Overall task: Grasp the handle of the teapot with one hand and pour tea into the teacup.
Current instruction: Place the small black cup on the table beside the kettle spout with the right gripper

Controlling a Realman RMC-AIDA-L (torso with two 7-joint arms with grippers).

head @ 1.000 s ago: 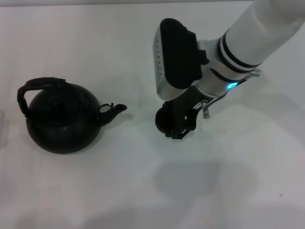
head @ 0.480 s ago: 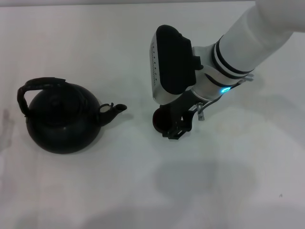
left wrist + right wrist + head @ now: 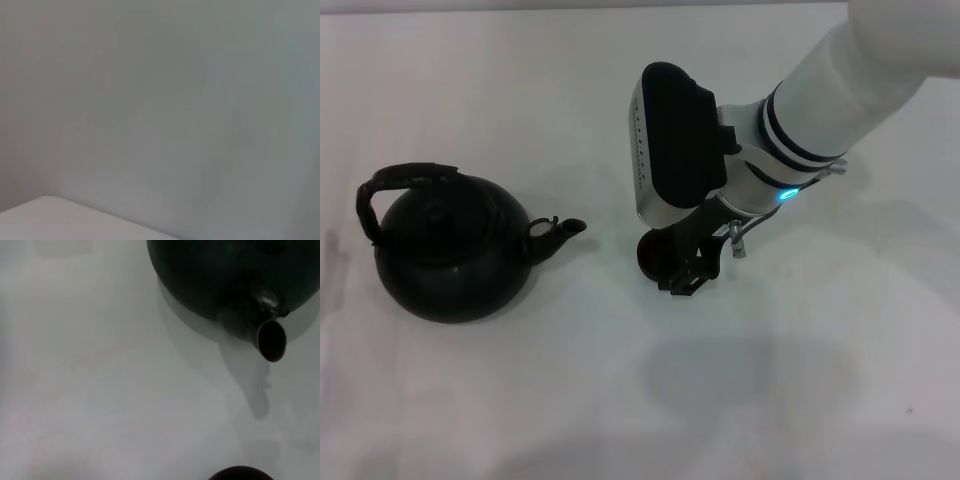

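The teapot stands upright on the white tabletop, well apart from the right gripper and off to that gripper's left, with its short spout pointing toward the gripper. Its arched handle rises over the lid on the side far from the gripper, and nothing touches it. In the right wrist view the spout's open mouth faces the camera, so the gripper is lined up roughly opposite the spout.

The teacup sits at the right gripper, partly hidden under the wrist body; its dark rim also shows at the picture's edge in the right wrist view. The gripper appears clamped around the cup, though the fingers are mostly hidden behind it, so this is a judgement. Holding the cup in line with the spout likely serves to set it where tea can fall into it.

The left gripper is out of sight; its wrist camera shows only a blank pale surface. The handle grasp is not yet made.
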